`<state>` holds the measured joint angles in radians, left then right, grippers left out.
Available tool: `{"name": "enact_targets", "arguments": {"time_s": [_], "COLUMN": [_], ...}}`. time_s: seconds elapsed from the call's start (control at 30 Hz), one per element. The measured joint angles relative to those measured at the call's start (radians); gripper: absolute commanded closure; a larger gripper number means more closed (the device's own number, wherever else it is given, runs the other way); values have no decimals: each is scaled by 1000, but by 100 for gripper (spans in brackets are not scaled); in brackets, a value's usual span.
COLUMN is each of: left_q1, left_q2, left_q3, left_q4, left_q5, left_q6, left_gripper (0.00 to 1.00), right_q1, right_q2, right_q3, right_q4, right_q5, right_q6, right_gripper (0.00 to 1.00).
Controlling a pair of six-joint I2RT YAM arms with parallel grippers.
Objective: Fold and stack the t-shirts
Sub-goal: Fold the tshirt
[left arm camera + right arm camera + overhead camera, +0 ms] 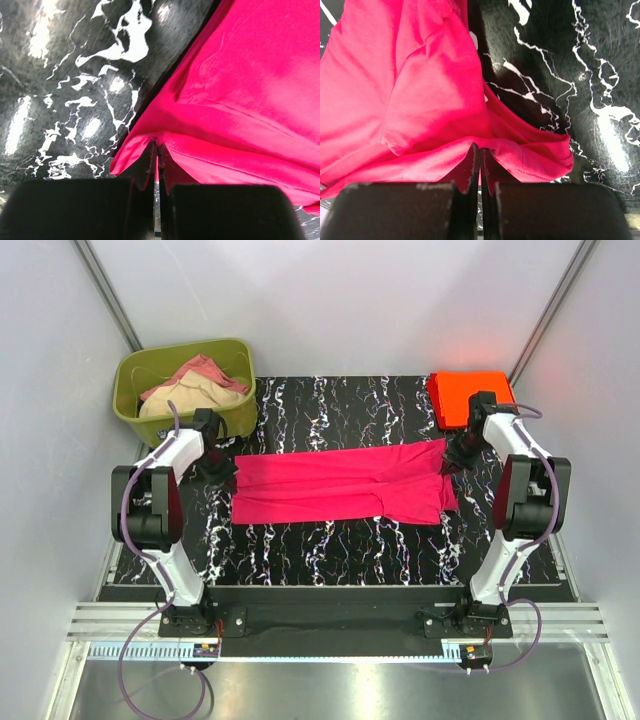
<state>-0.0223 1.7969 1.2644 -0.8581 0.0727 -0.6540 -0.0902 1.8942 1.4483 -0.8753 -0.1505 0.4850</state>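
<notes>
The hot pink t-shirt lies folded into a long band across the middle of the black marbled table. My left gripper is shut on the middle of its left end; the left wrist view shows the cloth pinched between the fingertips. My right gripper is shut on the middle of its right end; the right wrist view shows the cloth bunched at the fingertips. The orange-red t-shirt lies folded at the table's far right corner.
An olive-green plastic tub with pink and cream cloth in it stands at the far left, just behind my left gripper. White walls close in both sides.
</notes>
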Motion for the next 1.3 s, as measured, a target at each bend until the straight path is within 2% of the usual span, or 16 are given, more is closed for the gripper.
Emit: {"name": "enact_targets", "arguments": {"time_s": [0.1,0.23,0.27,0.33,0.37,0.43,0.47,0.63,0.73,0.8,1.0,1.1,1.13,1.3], "left_q1": [1,5,5,7,8,8,8,-6,-29,-53,-173,-212,-217,-219], "left_q2": [10,17,16,14,9,-20,-45,-263,-375,-405,-311,-278,-267,-205], "left_q3": [14,41,47,65,70,69,66,-26,-118,-189,-278,-273,-269,-259], "left_q4": [3,7,7,6,10,10,8,37,89,130,204,232,237,258], "left_q5": [7,10,8,-6,-10,-16,-18,-8,47,106,204,235,245,264], "left_q6": [5,27,31,45,52,63,68,106,123,127,127,130,130,138], "left_gripper": [91,63,61,58,57,56,56,59,60,62,62,65,68,71], "right_q1": [-3,-5,-5,-7,-8,-9,-9,13,93,188,444,499,507,513], "right_q2": [16,52,63,89,98,102,95,8,-58,-87,-68,-33,-21,40], "right_q3": [11,56,72,116,139,183,198,194,151,103,-25,-41,-44,-45], "right_q4": [0,-1,0,3,-2,-11,-12,-24,-11,15,87,126,138,179], "right_q5": [0,2,3,8,9,9,8,-16,-48,-87,-213,-270,-284,-293], "right_q6": [-7,-28,-35,-55,-65,-83,-88,-92,-92,-88,-55,-24,-15,15], "right_gripper": [100,84,80,70,61,55,47,39,39,42,42,51,61,83]}}
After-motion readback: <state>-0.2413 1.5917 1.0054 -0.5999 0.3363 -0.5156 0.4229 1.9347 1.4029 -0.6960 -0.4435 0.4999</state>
